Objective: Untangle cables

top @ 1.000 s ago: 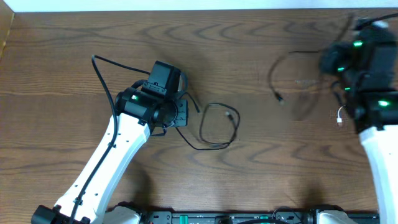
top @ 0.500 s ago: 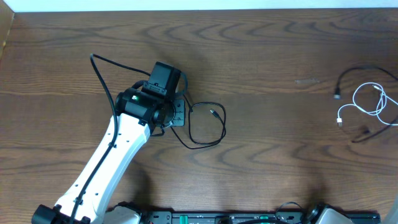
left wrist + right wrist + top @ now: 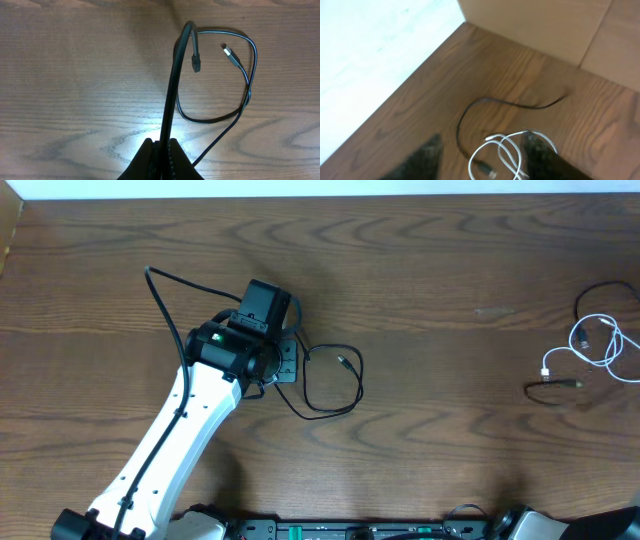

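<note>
A black cable [image 3: 335, 385] lies in a loop on the wooden table just right of my left gripper [image 3: 286, 362]. In the left wrist view that gripper [image 3: 161, 143] is shut on this black cable [image 3: 172, 90], which rises from the jaws and bends over to a small plug [image 3: 196, 64]. Its USB plug [image 3: 230, 53] rests inside the loop. At the table's right edge a white cable [image 3: 598, 345] lies coiled beside another thin black cable [image 3: 553, 386]. My right gripper [image 3: 484, 137] hangs open above the white cable [image 3: 502, 152] and that black cable [image 3: 485, 102].
The left arm [image 3: 170, 440] crosses the lower left of the table. A pale wall or box [image 3: 545, 25] and the table's edge [image 3: 410, 80] are near the right gripper. The right arm is outside the overhead view.
The right arm has left the overhead view and its gripper has opened. The white and black cables now lie at the right edge. The left loop was drawn slightly leftward.
</note>
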Motion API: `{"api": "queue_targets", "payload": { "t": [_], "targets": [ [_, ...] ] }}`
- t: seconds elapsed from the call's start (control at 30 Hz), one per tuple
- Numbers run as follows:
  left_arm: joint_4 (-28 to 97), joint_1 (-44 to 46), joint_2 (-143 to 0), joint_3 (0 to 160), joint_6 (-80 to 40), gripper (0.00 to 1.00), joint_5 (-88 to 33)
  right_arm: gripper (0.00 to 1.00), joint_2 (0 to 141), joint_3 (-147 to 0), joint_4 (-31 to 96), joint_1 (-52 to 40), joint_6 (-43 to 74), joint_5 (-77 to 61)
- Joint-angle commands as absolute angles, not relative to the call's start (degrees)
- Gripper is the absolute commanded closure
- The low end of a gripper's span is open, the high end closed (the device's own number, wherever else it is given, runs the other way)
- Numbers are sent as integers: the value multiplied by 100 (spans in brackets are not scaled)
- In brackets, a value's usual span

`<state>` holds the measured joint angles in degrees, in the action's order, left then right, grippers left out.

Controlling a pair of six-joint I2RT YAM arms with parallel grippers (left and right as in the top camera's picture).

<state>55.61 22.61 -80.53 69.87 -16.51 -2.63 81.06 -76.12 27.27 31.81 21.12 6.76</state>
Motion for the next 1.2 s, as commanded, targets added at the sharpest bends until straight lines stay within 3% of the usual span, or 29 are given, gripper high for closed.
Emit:
{"api": "queue_targets", "payload": {
  "t": [0.0,0.2,0.33,0.4,0.53,0.8,0.93,1.03,1.17],
  "targets": [
    [5588,2259,-8082,6952,-1662,92,-235,42,8112,-7710,2849,3203,1955,-86],
    [5494,2259,-8082,6952,-1660,93,-285,32,8112,-7708,3780,3041,1710,-1186],
    [4836,2259,-8082,6954,-1645,93,-1313,26,8112,-7710,4777,2668,1153,-2032],
    [4182,2259,-8082,6954,-1223,94,-2882,20,8112,-7708,5328,2268,591,-2711],
    [2991,2259,-8082,6952,-598,92,-6128,9,8114,-7677,5933,1253,392,-2801],
    [2377,2259,-8079,6954,-755,92,-5911,7,8224,-7153,5902,-602,515,-2803],
    [947,2259,-8068,6956,-1831,92,-6132,9,8484,-6311,4812,-1498,2318,-2801],
    [303,2259,-8009,6956,-1979,92,-6123,9,8661,-5688,3922,-1865,3913,-2803],
    [-215,2257,-7937,6956,-2080,92,-6117,10,8731,-5341,3203,-2102,4805,-2825]
  ]
}}
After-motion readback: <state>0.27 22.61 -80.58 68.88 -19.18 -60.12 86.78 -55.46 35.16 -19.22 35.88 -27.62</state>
